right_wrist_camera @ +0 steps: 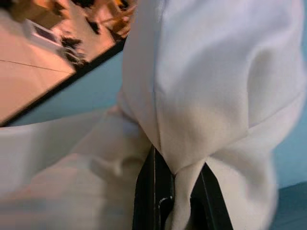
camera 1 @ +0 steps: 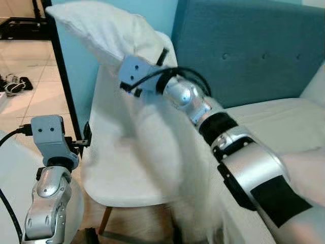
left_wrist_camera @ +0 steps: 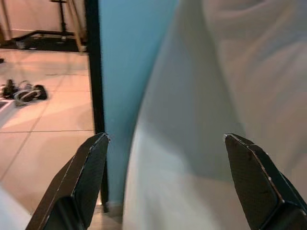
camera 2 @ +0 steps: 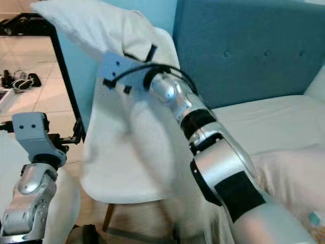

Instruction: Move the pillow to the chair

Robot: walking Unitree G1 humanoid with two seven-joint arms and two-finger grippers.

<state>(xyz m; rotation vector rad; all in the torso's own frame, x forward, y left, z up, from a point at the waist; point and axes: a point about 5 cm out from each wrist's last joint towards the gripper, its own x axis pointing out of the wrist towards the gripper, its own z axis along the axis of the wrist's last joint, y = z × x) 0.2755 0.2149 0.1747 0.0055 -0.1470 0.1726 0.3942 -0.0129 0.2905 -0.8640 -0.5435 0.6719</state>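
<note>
While my right gripper (right_wrist_camera: 173, 191) has the pillow (camera 1: 109, 35) pinched between its fingers and raised over the white chair (camera 1: 114, 168), I judge the move mostly done: the pillow is already above the seat and against the chair's backrest, but not yet set down. What is left, as I read it, is to lower it onto the seat and let go. The pillow is white and soft, bunched where the fingers clamp a fold of its cover, with one corner sticking up toward the black frame (camera 1: 63, 76) and the rest hanging limp over the chair. My left gripper (left_wrist_camera: 168, 182) waits low beside the chair, fingers spread wide with nothing between them. Behind stands the blue headboard (camera 1: 254, 46).
</note>
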